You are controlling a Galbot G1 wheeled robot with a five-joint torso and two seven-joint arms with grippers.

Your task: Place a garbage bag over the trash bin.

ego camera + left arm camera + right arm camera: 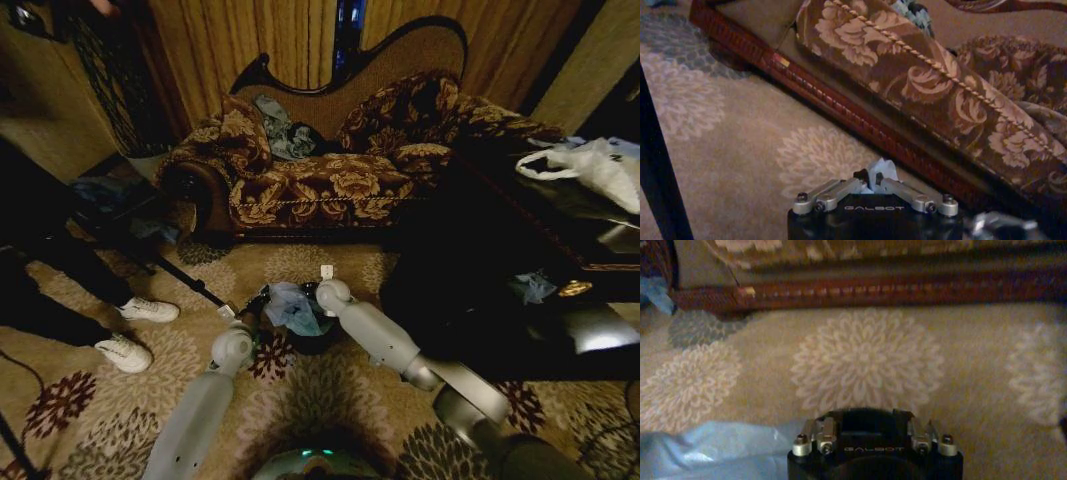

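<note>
Arms angled inward, garbage bag [292,308] over trash bin [312,341]

The garbage bag [292,308] was pale blue-grey over the black trash bin [312,343] at centre frame. The sofa [330,180] above wore brown and gold florals; the carpet [330,400] was tan with pale and maroon flowers. At right lay a white bag [600,165].
</note>
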